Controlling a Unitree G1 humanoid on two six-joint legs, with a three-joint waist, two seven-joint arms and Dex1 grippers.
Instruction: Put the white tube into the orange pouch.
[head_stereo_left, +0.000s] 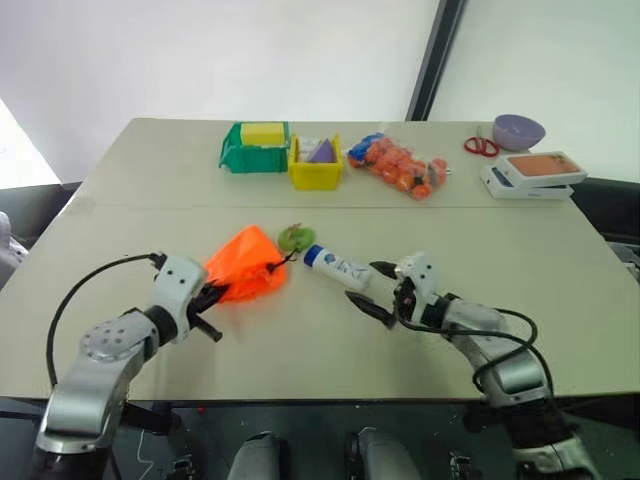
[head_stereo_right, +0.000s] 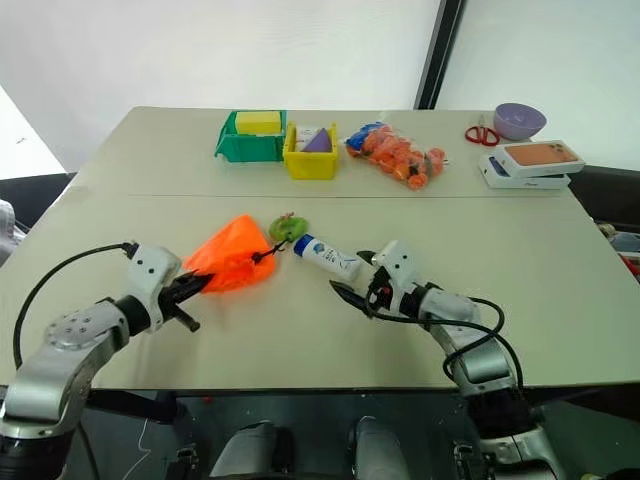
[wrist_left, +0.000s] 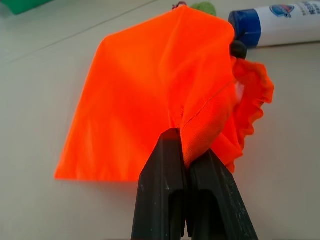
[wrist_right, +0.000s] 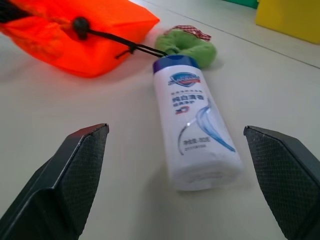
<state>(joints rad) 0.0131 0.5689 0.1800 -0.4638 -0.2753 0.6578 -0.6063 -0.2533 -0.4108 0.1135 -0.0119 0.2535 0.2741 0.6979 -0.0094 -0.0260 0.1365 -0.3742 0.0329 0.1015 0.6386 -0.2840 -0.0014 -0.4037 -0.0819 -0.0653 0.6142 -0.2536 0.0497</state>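
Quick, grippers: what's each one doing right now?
Left gripper: shut on the pouch, pinching its fabric.
Right gripper: open, empty, jaws either side of the tube lying on the table.

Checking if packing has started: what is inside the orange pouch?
Its inside is hidden by fabric. The orange pouch looks flat, pinched by the left gripper. The white tube lies outside on the table.
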